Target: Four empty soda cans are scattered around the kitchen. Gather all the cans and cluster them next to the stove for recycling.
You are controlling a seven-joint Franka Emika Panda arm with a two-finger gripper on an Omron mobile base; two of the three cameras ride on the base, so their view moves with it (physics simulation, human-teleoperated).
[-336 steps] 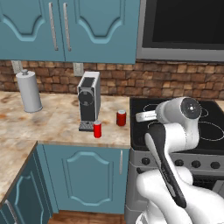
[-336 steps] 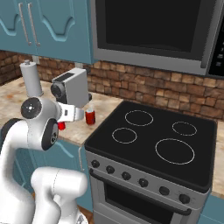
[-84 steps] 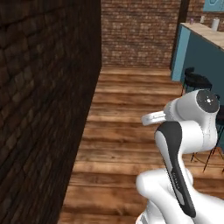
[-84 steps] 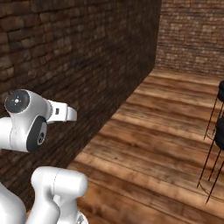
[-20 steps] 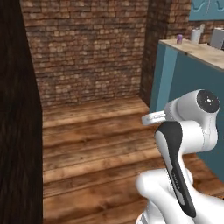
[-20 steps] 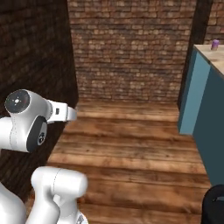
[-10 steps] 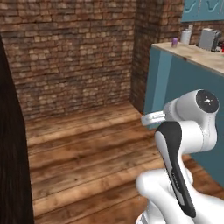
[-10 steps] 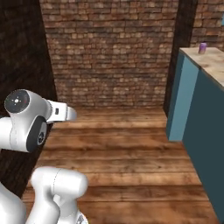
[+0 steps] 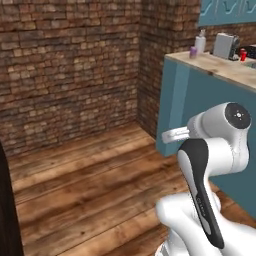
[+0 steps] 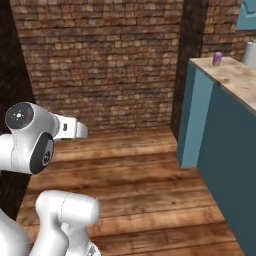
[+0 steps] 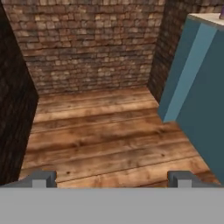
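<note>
My gripper [image 11: 111,178] is empty. Both fingertips [image 11: 41,178] show at the bottom of the hand view, set far apart at roughly 7 and 5 o'clock, fully spread, with bare wooden floor [image 11: 100,140] between and beyond them. Nothing touches either tip.

Hand view: brick wall [image 11: 92,43] across the top from 10 to 1 o'clock; a teal counter side [image 11: 201,100] fills the 2 to 4 o'clock sector, its near corner edge running down toward the floor.

Left base view: my arm [image 9: 210,170] rises at 4 to 5 o'clock. The teal counter [image 9: 210,95] sits at 2 o'clock, with a pale speckled top. On that top, near the far end at about 1 o'clock, stands a small purple can [image 9: 193,51], upright. Just beside it is a pale bottle-like object [image 9: 200,41], then a grey coffee machine [image 9: 224,45], and a red can [image 9: 243,54] near the frame's right edge, wholly in view. The purple and red cans are well apart from each other, the machine between them.

Right base view: the purple can appears at 1 o'clock, upright near the counter's far corner, on the counter top. My arm's upper link is at 8 o'clock.

Cans are well apart from my gripper; the counter edge lies between.
</note>
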